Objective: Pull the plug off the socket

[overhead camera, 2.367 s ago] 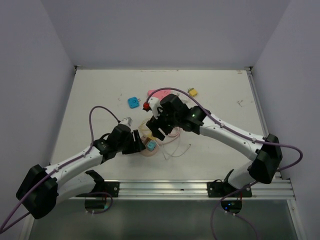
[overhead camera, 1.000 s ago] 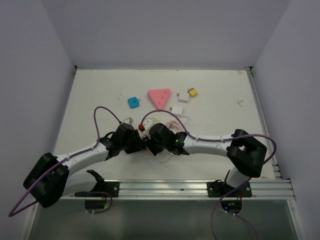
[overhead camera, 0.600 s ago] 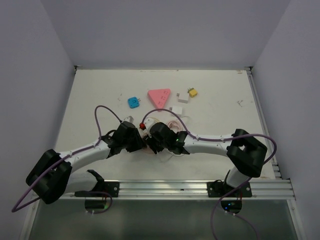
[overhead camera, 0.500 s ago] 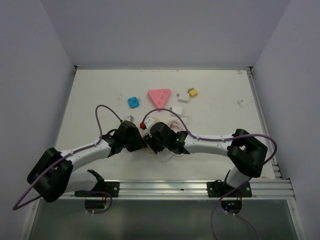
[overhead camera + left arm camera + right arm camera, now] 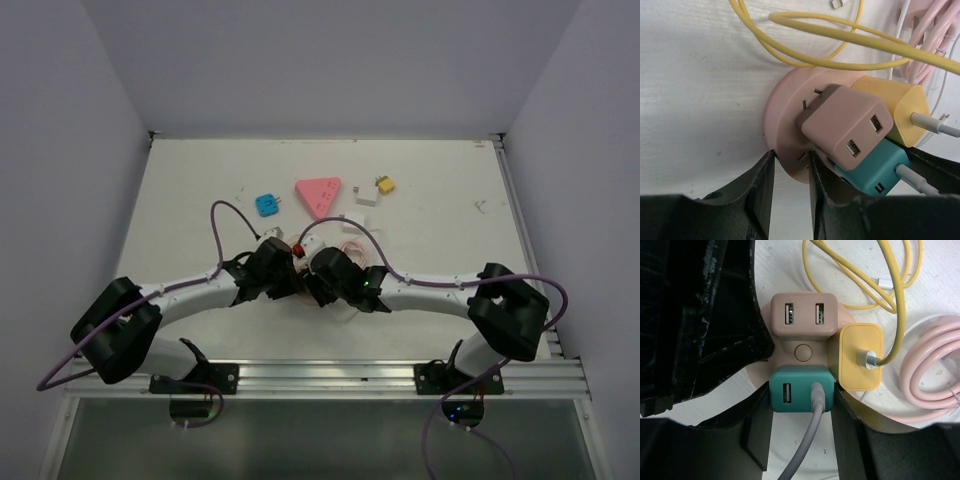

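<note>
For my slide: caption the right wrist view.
Right gripper grips the teal plug on the pink socket.

Your right gripper point(image 5: 801, 427) has dropped from above the pink socket point(image 5: 782, 107) and closed on the teal plug point(image 5: 790, 390); your left gripper point(image 5: 790, 167) has slid in, pinching the socket's rim.

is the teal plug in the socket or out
In: the teal plug sits on the socket face beside the yellow plug, and the left wrist view shows it against the socket.
</note>
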